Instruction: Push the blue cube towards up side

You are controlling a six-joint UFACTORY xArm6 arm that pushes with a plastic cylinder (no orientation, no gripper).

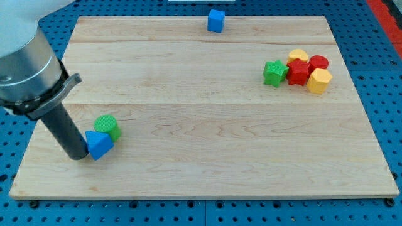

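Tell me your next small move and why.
Probably draw my tip off the blue triangular block beside it and head toward the view's upper right: the blue cube sits far away at the board's top edge, and I must get below it.

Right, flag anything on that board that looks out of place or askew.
The blue cube sits at the board's top edge, wholly on the board. My tip is far off at lower left, against a blue triangular block. Nothing looks damaged.
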